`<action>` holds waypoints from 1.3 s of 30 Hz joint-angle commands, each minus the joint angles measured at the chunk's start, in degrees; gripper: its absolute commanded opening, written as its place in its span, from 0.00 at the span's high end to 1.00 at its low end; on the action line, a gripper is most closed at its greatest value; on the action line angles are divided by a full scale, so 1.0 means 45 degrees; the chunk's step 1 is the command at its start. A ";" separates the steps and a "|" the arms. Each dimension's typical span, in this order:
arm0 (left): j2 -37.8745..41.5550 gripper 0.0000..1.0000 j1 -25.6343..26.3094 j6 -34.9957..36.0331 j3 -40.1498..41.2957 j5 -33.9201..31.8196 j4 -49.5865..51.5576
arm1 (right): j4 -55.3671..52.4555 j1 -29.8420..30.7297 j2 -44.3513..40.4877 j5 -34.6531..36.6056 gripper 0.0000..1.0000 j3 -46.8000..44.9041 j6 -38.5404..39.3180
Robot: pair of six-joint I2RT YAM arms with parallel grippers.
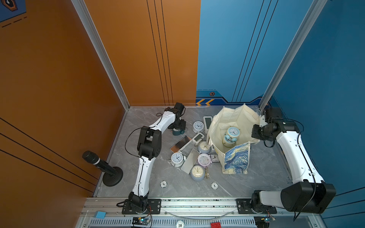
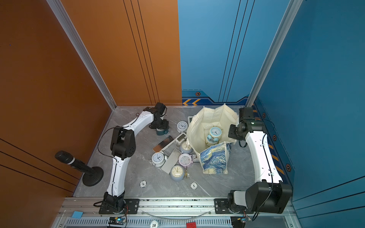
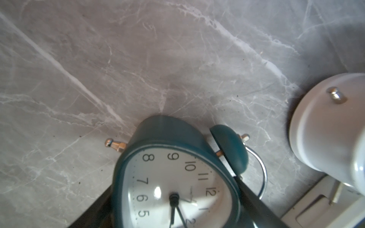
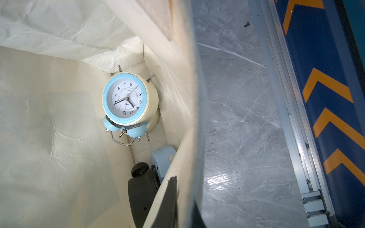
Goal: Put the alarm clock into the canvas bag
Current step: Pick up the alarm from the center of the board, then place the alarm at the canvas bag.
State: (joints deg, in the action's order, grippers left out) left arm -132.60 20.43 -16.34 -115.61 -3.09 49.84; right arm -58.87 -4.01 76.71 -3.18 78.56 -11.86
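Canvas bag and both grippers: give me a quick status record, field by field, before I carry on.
canvas bag: upright, mouth open
inside it: cream-and-blue twin-bell clock; lower down, a black clock and a pale blue case
right gripper: shut, pinching the canvas bag's rim
left gripper: jaws either side of the teal alarm clock, outside the bag; firm grip not confirmed
outside the bag: white twin-bell clock and several others, clustered beside it
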 commanded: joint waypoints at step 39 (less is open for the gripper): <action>0.5857 0.35 0.2327 0.0466 -0.0696 0.0559 -0.1157 | -0.0171 0.0179 -0.0118 0.0025 0.91 -0.0133 0.0088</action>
State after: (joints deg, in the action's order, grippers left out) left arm -109.34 29.56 -15.46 -117.08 0.08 48.49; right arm -58.87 -4.01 76.71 -3.20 78.56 -11.86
